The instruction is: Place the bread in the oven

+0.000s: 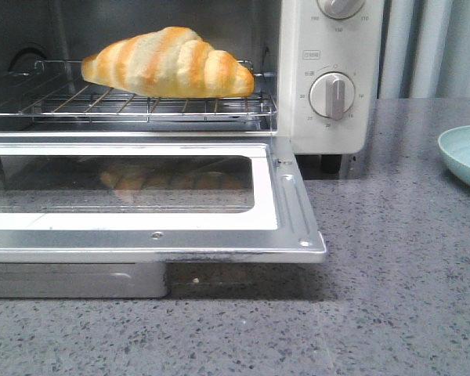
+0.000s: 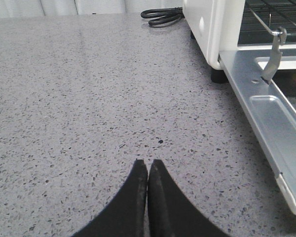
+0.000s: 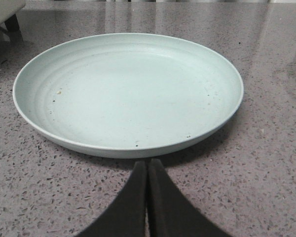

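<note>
Both of your grippers are clenched with nothing between the jaws: the left gripper (image 2: 147,170) sits over bare countertop (image 2: 89,108) left of the oven (image 1: 329,47), and the right gripper (image 3: 147,170) sits just beside the pale green plate (image 3: 128,94). You can see the bread (image 1: 168,63) lying on the wire rack (image 1: 141,106) inside, with the oven door (image 1: 141,196) folded down flat.

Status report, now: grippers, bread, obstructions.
Left gripper shut, empty, over counter beside oven. Right gripper shut, empty, at plate. Bread on rack, door down. Nothing in the way.
</note>
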